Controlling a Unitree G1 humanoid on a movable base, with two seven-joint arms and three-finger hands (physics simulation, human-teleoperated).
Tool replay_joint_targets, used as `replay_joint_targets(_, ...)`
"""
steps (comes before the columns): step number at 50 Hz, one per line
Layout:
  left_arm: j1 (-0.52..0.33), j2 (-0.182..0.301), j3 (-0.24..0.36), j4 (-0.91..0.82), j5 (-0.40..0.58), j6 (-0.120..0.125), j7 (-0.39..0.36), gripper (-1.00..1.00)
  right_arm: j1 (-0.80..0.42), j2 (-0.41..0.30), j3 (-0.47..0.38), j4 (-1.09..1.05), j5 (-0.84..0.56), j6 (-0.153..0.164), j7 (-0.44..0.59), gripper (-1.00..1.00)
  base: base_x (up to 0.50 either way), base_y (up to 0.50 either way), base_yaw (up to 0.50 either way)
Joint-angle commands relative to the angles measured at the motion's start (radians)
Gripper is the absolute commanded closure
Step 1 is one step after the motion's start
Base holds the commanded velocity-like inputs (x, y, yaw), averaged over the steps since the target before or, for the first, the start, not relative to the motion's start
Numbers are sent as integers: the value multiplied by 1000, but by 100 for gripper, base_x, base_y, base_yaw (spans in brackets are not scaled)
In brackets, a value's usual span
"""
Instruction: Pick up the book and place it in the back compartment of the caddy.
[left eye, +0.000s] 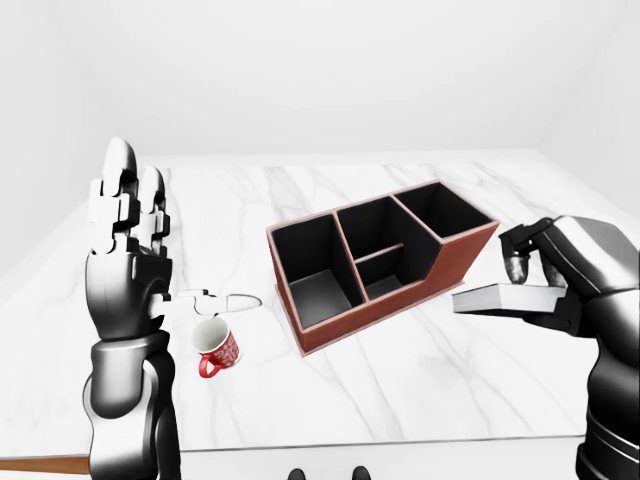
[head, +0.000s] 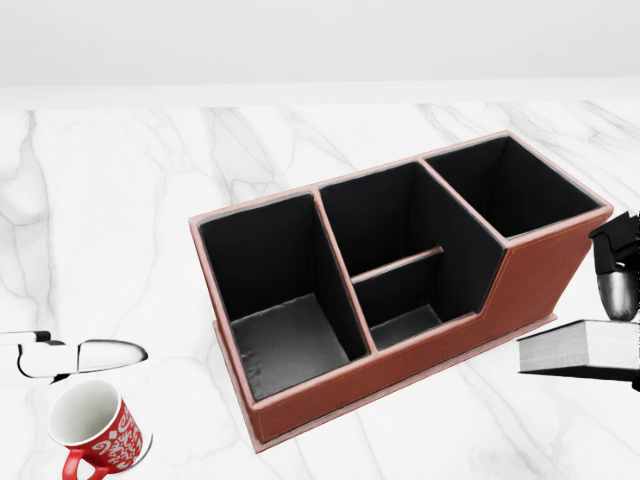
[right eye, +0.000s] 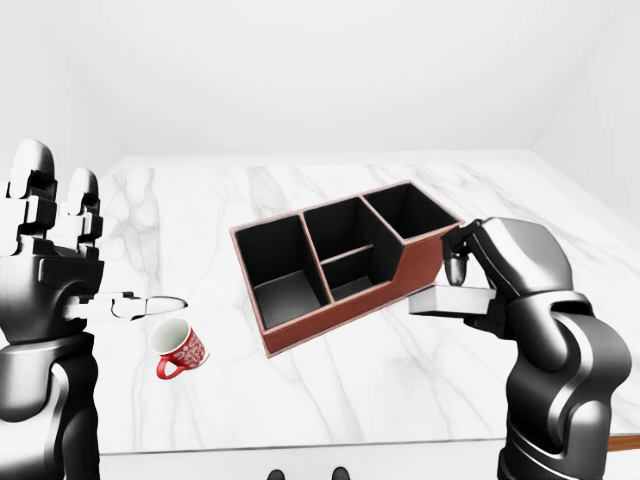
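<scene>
Marble-white tabletop, veined grey. Reddish-brown caddy, black-lined compartments, standing centrally. Right hand, fingers clenched round closed black-covered book, held level above tabletop, just right of caddy. Left hand raised, fingers released, straight. Red patterned mug, lower left.

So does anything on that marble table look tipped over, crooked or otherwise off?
Nothing is tipped over: the red mug stands upright near the table's lower left, mouth facing up. The caddy sits diagonally to the table edge. The book is off the table, held level in the right robot hand.
</scene>
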Motion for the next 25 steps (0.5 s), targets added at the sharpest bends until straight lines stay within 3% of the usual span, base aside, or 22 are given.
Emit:
replay_joint_targets(1, -1, 0, 2, 0, -2, 0, 0, -100, -13, 10, 18, -67, -16, 0, 0, 100, 0, 0, 0)
replay_joint_targets(25, -3, 2, 2, 1, -3, 0, 1, -99, -5, 69, 56, -239, -68, 0, 0, 100, 0, 0, 0)
